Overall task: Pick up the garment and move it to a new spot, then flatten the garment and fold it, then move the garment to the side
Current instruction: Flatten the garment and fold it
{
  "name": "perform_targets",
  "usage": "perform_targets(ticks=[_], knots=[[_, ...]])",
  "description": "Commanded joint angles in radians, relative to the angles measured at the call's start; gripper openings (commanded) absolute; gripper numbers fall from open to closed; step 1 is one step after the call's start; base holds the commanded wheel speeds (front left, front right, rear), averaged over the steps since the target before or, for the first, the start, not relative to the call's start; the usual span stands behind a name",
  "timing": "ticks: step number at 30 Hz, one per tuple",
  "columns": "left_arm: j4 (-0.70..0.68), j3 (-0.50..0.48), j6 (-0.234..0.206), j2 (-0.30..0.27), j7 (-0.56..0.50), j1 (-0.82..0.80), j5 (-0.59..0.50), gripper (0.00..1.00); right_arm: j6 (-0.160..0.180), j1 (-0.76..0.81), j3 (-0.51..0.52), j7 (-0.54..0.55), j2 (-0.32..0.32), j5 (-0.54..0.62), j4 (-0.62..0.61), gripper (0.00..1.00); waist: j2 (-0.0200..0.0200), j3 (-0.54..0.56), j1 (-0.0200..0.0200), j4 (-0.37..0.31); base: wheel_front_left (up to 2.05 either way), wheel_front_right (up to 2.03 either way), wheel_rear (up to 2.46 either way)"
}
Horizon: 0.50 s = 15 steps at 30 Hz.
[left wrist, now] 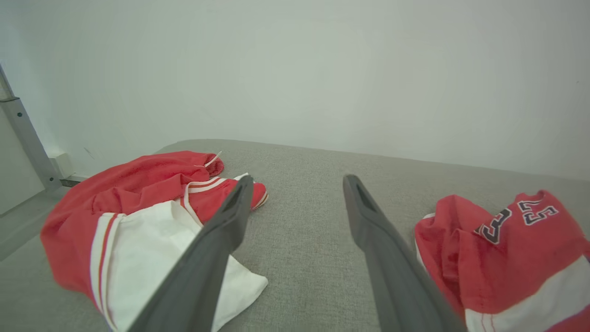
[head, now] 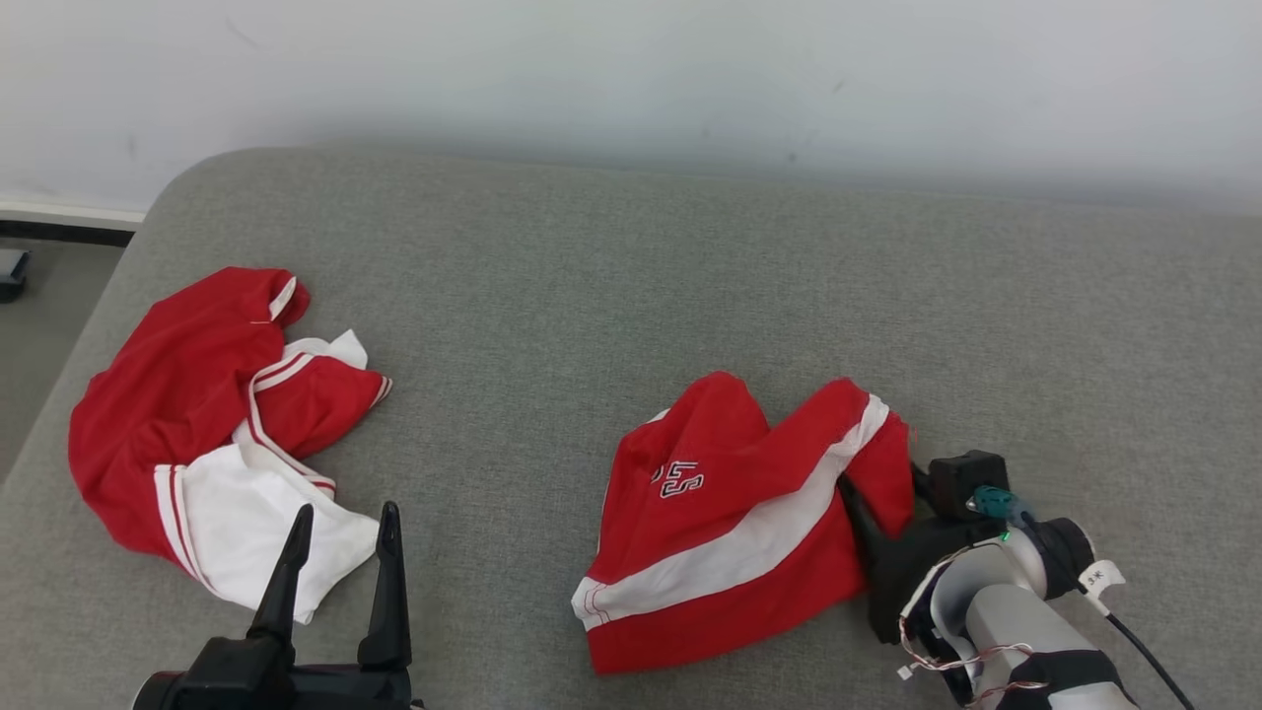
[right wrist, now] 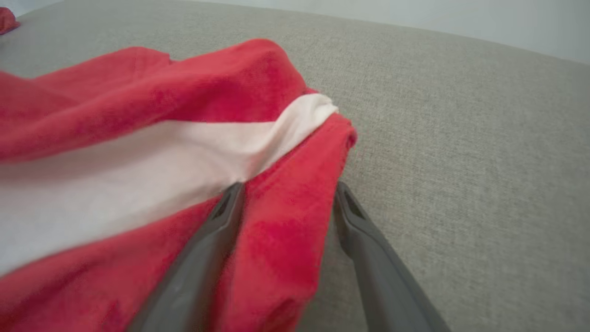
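The garment (head: 739, 532), red with a white stripe, lies at 5 o'clock on the grey worktop (head: 592, 256). The right end effector (head: 887, 488) is spread wide at its 3 o'clock edge, pinching nothing yet. It should slide in deeper, then squeeze the red fold (right wrist: 281, 240) before lifting. The right wrist view shows that fold between the fingers (right wrist: 207, 258); the head view is less clear there. The left end effector (head: 347, 513), spread too, hangs by a second garment (head: 177, 394) at 9 o'clock.
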<state>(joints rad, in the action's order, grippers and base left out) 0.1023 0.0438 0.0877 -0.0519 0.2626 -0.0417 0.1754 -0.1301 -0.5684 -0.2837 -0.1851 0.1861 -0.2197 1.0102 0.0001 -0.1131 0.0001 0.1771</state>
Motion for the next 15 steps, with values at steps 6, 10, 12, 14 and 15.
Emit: perform_targets(ticks=[6,10,12,14,15], knots=[[0.008,-0.002,-0.007,0.002,0.003,0.014,0.011,1.00,-0.001,-0.039,-0.060,-0.069,0.004,-0.053,0.012,0.00,-0.0001,0.019,-0.0001,-0.018,0.00,0.00,0.00],[0.014,-0.003,-0.005,0.002,0.003,0.023,0.010,1.00,-0.001,-0.011,-0.062,-0.081,0.016,-0.031,-0.072,0.00,-0.0001,0.035,-0.0001,-0.042,0.00,0.00,0.00],[0.017,-0.005,-0.004,0.002,0.003,0.027,0.010,1.00,-0.001,0.043,-0.039,-0.080,0.034,-0.011,-0.181,0.00,-0.0001,0.044,-0.0001,-0.060,0.00,0.00,0.00],[0.020,-0.005,-0.002,0.002,0.003,0.036,0.007,1.00,-0.001,0.115,-0.021,-0.079,0.044,0.020,-0.287,0.00,-0.0001,0.053,-0.0001,-0.080,0.00,0.00,0.00],[0.022,-0.005,-0.003,0.002,0.003,0.040,0.009,1.00,-0.001,0.152,-0.006,-0.079,0.047,0.033,-0.345,0.00,-0.0001,0.058,-0.0001,-0.089,0.00,0.00,0.00]])
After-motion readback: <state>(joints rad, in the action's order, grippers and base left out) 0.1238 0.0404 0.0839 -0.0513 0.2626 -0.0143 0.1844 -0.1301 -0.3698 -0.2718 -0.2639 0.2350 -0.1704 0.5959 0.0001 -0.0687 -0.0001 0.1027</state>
